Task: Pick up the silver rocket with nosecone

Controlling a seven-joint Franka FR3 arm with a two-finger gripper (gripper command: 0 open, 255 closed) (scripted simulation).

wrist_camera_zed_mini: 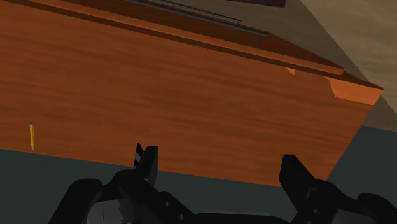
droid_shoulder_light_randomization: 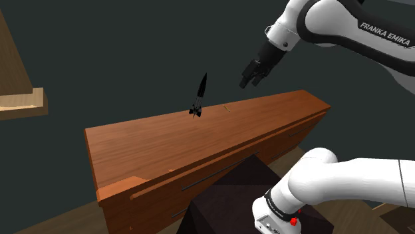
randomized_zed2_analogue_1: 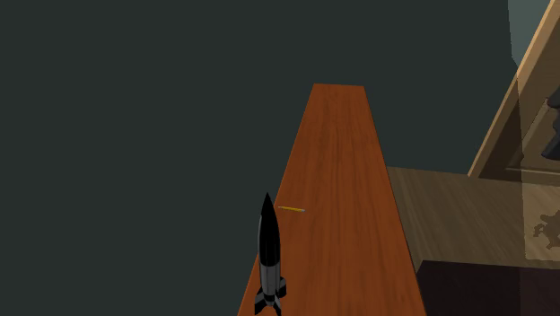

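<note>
The only writing I can read is FRANKA EMIKA, in white capitals on a dark band of the arm (droid_shoulder_light_randomization: 372, 40), at the upper right of the shoulder view.

Going from that view's left, a piece of pale wooden furniture (droid_shoulder_light_randomization: 23, 100) sits at the edge. Next comes the long reddish-brown bench (droid_shoulder_light_randomization: 166, 143), with drawer fronts along its near side. The rocket (droid_shoulder_light_randomization: 201, 95) stands upright on its fins on the bench top, close to the far edge and about midway along. It has a black nosecone and a body banded in silver and black.

To the right of it and higher, the pincer (droid_shoulder_light_randomization: 249, 82) hangs in the air above the bench, apart from the rocket and touching nothing. The arm rises from the dark stand (droid_shoulder_light_randomization: 229, 193) at the lower right, with one white link low beside it. The upper link comes in from the top right corner, and the wrist tilts down and to the left toward the bench top.

In the second exterior view the rocket stands at the bench's left edge. A yellow pencil (randomized_zed2_analogue_1: 292, 209) lies flat just beyond it, apart from it.

In the wrist view the two black fingers (wrist_camera_zed_mini: 149, 164) stand wide apart, with nothing held between them and the bench top's edge and the dark background behind. The rocket's striped tip shows just beside one finger.
</note>
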